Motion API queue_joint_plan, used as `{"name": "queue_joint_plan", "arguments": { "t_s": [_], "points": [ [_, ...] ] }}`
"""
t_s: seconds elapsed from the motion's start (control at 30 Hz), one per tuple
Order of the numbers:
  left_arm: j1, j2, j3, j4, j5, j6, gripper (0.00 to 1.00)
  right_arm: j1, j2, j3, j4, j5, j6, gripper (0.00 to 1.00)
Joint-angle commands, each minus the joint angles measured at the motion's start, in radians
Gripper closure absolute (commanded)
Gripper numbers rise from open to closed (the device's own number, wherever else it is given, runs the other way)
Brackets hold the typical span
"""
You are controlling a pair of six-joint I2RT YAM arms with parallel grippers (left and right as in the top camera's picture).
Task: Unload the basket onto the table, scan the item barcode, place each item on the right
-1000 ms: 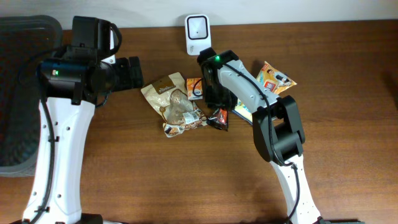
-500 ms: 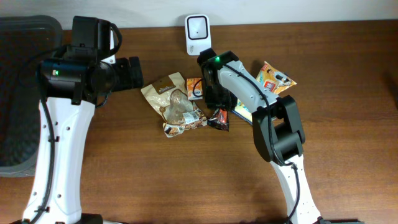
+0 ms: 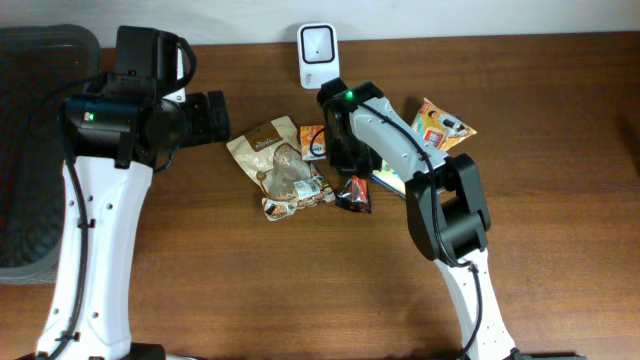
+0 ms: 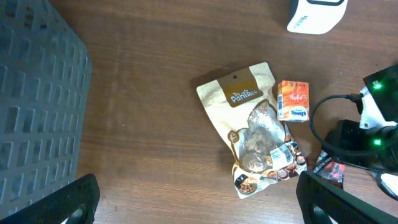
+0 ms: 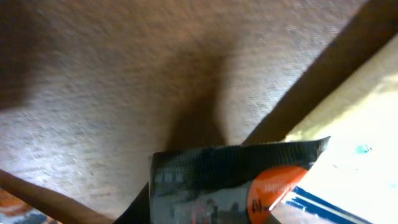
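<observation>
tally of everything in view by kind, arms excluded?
Scanner: 1
Basket: 1
Small orange carton: 1
Soft packets: 3 (tan pouch, small dark packet, orange-yellow packet)
Flat item, partly hidden under the right arm: 1
Total: 7

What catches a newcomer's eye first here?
The cluster of snack packs in the middle of the table: a tan pouch, an orange carton beside it, and a dark packet right under the right gripper. A white scanner stands at the far edge behind them. A grey crate fills the left side, near the wide-open left gripper.
</observation>
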Motion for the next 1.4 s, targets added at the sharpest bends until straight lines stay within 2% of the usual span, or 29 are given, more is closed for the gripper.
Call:
{"name": "queue_joint_plan", "arguments": {
  "t_s": [0.0,0.1,0.37,0.47,0.63,0.77,0.93,1.1,1.23,1.37],
  "points": [
    [0.0,0.003,0.006,-0.002,-0.007,-0.01,0.01,-0.024,0.006,0.097,-0.012,0.019,-0.044,0.78],
    [0.0,0.003,0.006,-0.002,-0.008,-0.01,0.01,-0.041,0.006,0.159,-0.016,0.019,-0.089,0.75],
    [0.0,0.003,0.006,-0.002,-0.008,-0.01,0.01,-0.06,0.006,0.261,0.039,0.02,-0.092,0.74],
    [0.0,0.003,0.006,-0.002,-0.007,-0.01,0.01,-0.061,0.006,0.301,0.132,0.019,-0.123,0.69],
    [0.0,0.003,0.006,-0.002,-0.008,-0.01,0.01,-0.061,0.006,0.312,0.322,0.017,-0.2,0.69],
    [0.0,0.003,0.006,-0.002,-0.008,-0.01,0.01,-0.061,0.006,0.312,0.461,0.016,-0.195,0.69],
    [0.0,0.003,0.006,-0.002,-0.008,-0.01,0.01,-0.062,0.006,0.317,0.651,-0.031,-0.097,0.7],
    [0.0,0.003,0.006,-0.002,-0.008,-0.01,0.01,-0.061,0.007,0.317,0.858,-0.033,0.084,0.7],
    [0.0,0.003,0.006,-0.002,-0.008,-0.01,0.01,-0.062,0.021,0.317,0.938,0.006,0.275,0.7],
    [0.0,0.003,0.006,-0.002,-0.007,-0.01,0.01,-0.061,0.042,0.316,0.935,0.017,0.41,0.7]
  ]
}}
